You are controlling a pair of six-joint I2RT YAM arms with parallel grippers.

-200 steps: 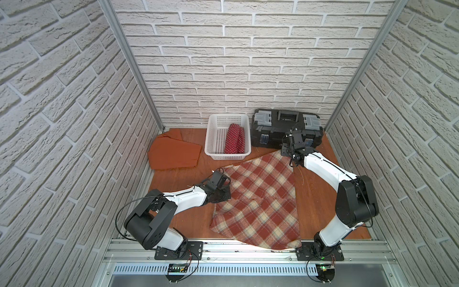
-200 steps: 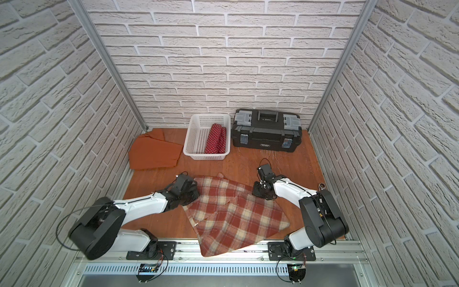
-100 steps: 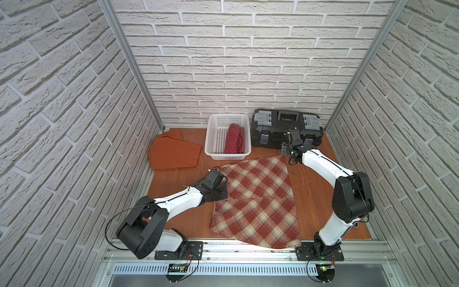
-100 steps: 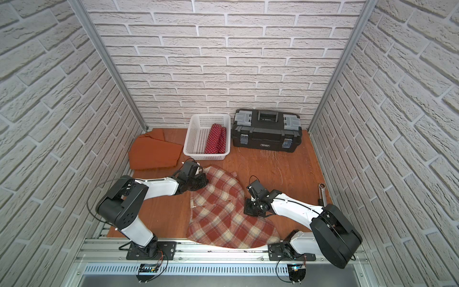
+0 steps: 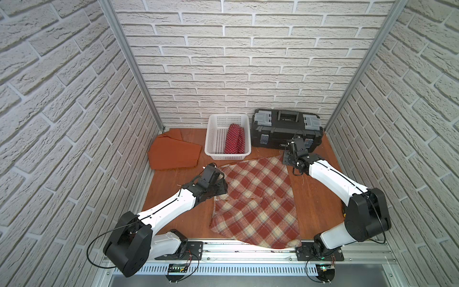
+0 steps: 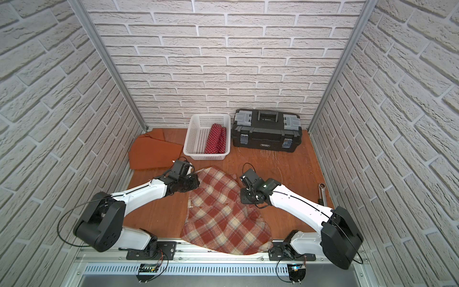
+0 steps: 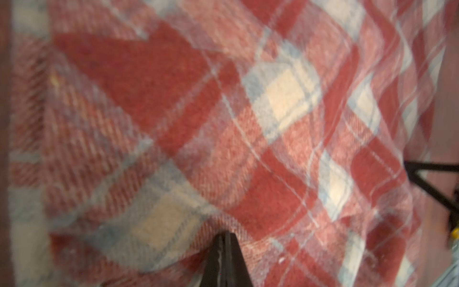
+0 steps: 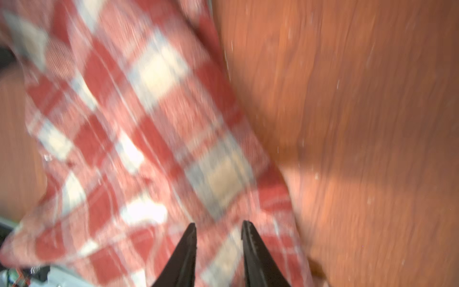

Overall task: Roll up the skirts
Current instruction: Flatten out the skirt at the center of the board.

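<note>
The red-and-cream plaid skirt [image 5: 258, 198] lies spread on the wooden floor and hangs over the front rail. In a top view its far part [image 6: 218, 211] looks bunched and narrower. My left gripper [image 7: 224, 234] is shut on a fold at the skirt's far left edge [image 5: 222, 185]. My right gripper [image 8: 218, 225] is open just above the plaid near its right edge, with nothing between the fingers [image 6: 244, 197]. The rolled polka-dot skirt [image 5: 234, 139] lies in the white basket [image 5: 211, 151]. The rust-orange skirt [image 5: 173, 154] lies flat at the far left.
A black toolbox [image 5: 285, 129] stands against the back wall, right of the basket. A metal wrench [image 6: 322, 191] lies by the right wall. Brick walls close in both sides. Bare wood [image 6: 285, 164] shows between the plaid skirt and the toolbox.
My right gripper's jaws have come apart and no longer hold the plaid. The left gripper has shifted a little toward the far side, still holding its edge.
</note>
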